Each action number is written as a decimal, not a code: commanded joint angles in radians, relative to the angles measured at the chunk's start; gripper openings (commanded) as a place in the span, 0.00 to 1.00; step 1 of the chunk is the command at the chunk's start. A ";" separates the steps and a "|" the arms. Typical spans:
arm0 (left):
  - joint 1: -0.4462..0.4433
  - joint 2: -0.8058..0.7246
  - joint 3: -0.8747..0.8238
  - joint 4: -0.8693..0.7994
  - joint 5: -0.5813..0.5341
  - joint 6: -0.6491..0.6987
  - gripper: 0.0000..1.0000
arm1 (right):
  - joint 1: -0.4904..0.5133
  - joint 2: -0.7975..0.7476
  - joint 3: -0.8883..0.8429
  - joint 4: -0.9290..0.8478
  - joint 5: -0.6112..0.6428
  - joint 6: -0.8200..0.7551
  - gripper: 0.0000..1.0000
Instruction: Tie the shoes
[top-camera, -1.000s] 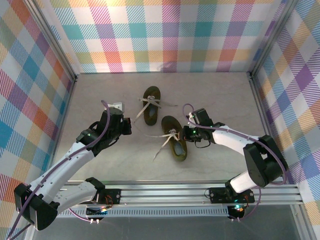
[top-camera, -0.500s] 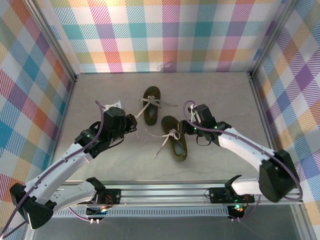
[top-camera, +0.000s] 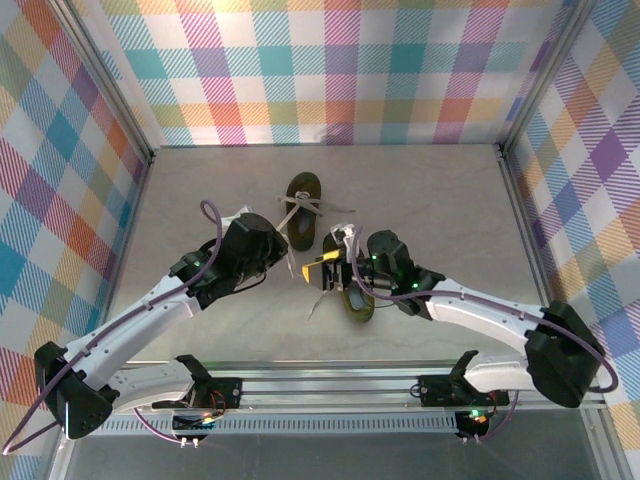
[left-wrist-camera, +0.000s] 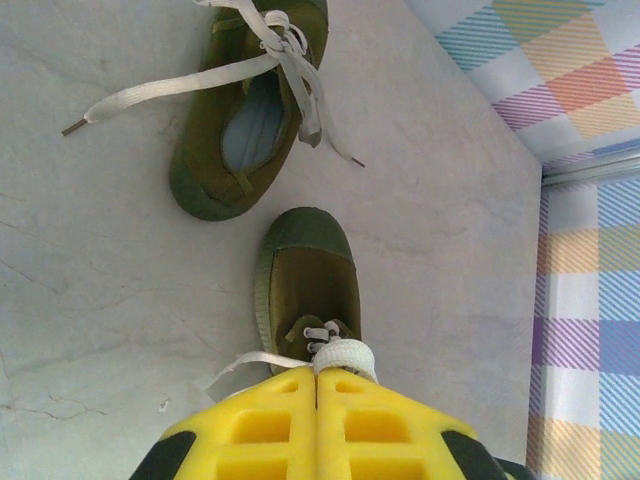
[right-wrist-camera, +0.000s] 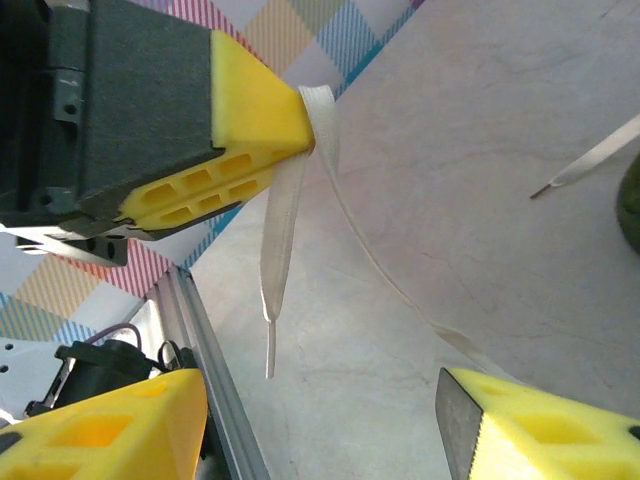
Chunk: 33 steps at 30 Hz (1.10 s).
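What worries me most is the hand-over. My left tool (left-wrist-camera: 317, 378) is pressed together on a lace (left-wrist-camera: 343, 352) of the nearer shoe (left-wrist-camera: 305, 262). My right tool (right-wrist-camera: 320, 430) stands spread and empty just beside it, so the two could knock together if I close in carelessly. The free end (right-wrist-camera: 283, 230) hangs limp from the left pinch. If I shut the right fingers at the wrong depth they will meet on air, and from the wrist view I cannot honestly judge how far in front of them the strand hangs. A firm pull is the other risk: the shoe looks light, and I expect it would slide across the table (left-wrist-camera: 90, 270) rather than let the lace tighten.

The nearer shoe sits directly under the left tool, which grips above the eyelets, toe cap pointing away. The other shoe (left-wrist-camera: 248, 110) lies beyond it, near but apart, its laces loose.
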<state>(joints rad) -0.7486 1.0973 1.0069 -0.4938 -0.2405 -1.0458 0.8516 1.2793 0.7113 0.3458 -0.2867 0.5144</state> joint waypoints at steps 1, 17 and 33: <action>-0.012 -0.006 0.035 0.011 -0.006 -0.031 0.00 | 0.017 0.056 0.065 0.108 -0.076 0.022 0.62; -0.019 -0.029 0.020 0.010 -0.006 -0.036 0.09 | 0.066 0.168 0.189 -0.047 0.003 0.021 0.03; -0.018 -0.005 0.061 -0.002 -0.030 0.524 0.89 | 0.019 -0.274 0.343 -1.379 0.359 0.054 0.00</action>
<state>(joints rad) -0.7578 1.0626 1.0424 -0.4957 -0.3283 -0.6891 0.8967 1.0557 1.0142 -0.7288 -0.0788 0.5396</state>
